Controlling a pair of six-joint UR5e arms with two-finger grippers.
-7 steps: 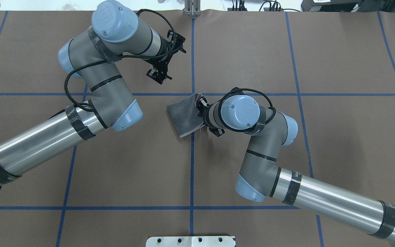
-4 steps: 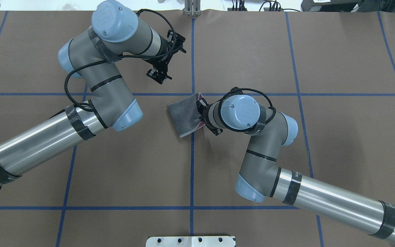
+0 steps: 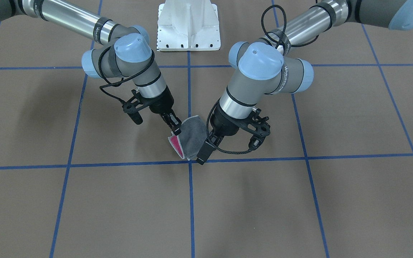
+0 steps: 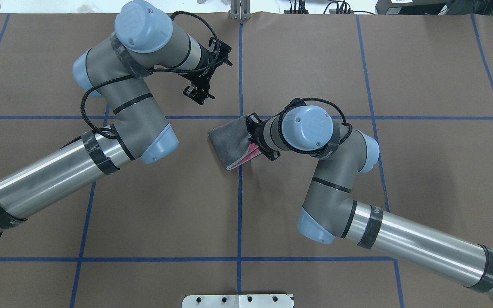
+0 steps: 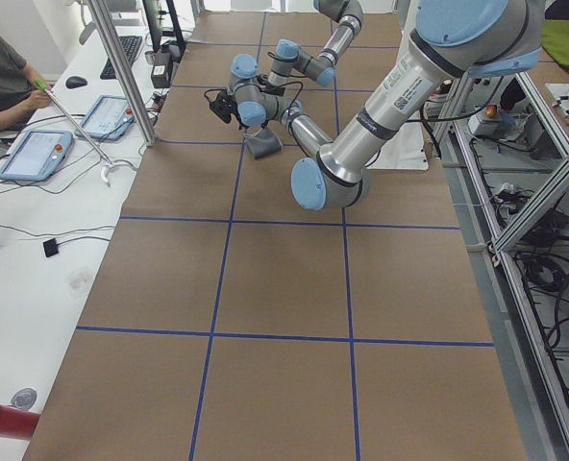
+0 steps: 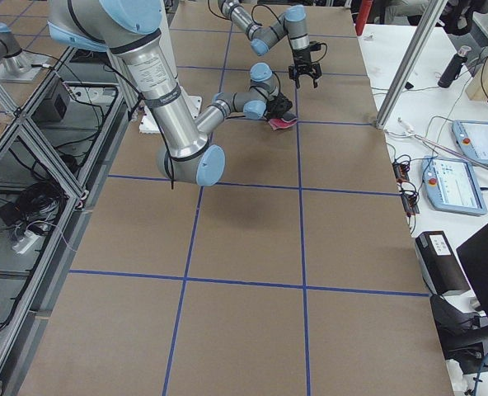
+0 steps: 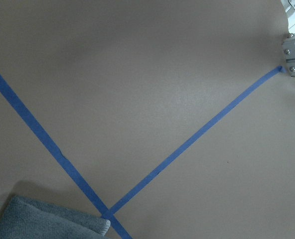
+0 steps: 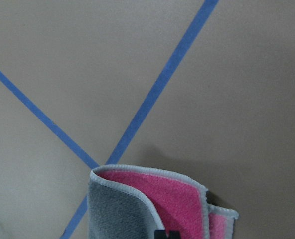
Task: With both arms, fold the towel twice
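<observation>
The towel [image 4: 229,140] lies folded near the table's middle, dark grey face up, beside a crossing of blue tape lines. My right gripper [image 3: 174,129] is shut on its edge and holds that edge up off the table, so the pink inner face [image 8: 152,196] shows. The light grey edging curls around the raised flap. My left gripper [image 4: 198,94] hangs open and holds nothing, above the table, apart from the towel, beyond it and slightly to the left. In the left wrist view only a grey corner of the towel [image 7: 48,221] shows, at the bottom left.
Brown table paper [image 4: 422,64] with a grid of blue tape lines [image 4: 240,214] surrounds the towel. The white pedestal base [image 3: 188,25] stands at the robot's edge. A side desk with tablets [image 5: 35,154] and a seated person [image 5: 1,77] runs along the far edge.
My right wrist has risen a little and moved slightly away from the robot with the towel's edge in it, and more pink shows. The left arm has not moved.
</observation>
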